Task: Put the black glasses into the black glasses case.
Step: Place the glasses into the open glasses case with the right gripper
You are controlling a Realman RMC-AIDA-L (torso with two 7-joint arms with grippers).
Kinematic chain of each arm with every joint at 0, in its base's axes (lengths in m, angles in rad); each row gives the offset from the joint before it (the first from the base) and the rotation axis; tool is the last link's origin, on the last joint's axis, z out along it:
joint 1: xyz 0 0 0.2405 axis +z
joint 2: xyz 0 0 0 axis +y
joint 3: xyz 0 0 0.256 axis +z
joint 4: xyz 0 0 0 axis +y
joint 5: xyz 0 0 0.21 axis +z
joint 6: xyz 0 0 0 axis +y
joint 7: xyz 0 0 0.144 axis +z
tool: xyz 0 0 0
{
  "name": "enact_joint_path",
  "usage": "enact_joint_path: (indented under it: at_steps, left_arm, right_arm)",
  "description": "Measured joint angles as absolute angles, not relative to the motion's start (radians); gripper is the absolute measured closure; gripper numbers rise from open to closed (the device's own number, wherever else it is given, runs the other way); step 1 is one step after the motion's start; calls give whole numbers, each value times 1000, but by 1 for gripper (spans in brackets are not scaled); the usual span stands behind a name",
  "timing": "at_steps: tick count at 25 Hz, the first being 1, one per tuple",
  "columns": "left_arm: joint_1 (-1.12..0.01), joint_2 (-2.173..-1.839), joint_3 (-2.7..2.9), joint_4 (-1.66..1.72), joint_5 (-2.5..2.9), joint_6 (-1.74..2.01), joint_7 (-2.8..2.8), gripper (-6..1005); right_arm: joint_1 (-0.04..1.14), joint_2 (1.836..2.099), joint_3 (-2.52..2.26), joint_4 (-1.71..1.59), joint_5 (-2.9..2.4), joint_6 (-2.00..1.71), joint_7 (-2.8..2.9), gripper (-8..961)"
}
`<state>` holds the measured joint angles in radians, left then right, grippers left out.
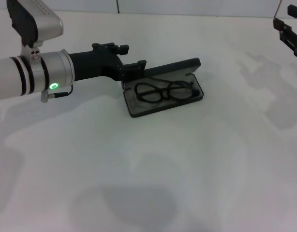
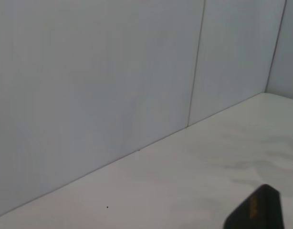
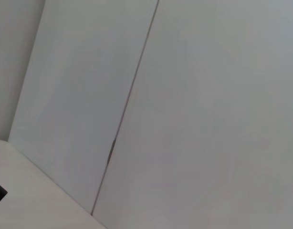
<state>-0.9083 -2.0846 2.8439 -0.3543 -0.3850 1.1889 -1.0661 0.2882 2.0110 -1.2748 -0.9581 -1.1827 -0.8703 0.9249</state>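
Observation:
The black glasses case (image 1: 164, 92) lies open at the table's middle, with its lid (image 1: 163, 67) standing up along the far side. The black glasses (image 1: 164, 91) lie folded inside on the grey lining. My left gripper (image 1: 131, 57) reaches in from the left and sits at the lid's left end, behind the case. Its fingers (image 1: 140, 64) are apart and hold nothing. The tip of one black finger shows in the left wrist view (image 2: 257, 210). My right gripper (image 1: 289, 33) is parked high at the far right, away from the case.
The white table (image 1: 187, 169) runs wide around the case. A white panelled wall (image 2: 113, 86) stands behind the table's far edge.

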Motion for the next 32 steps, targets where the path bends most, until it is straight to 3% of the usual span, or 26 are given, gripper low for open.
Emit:
enact_joint_path:
  at_steps: [32]
  left_arm:
    - [-919,-2085,2844,-354,-329,1250,-1034,294]
  right_arm:
    - [299,2009,-1262,-933,-1183,-872,923,594]
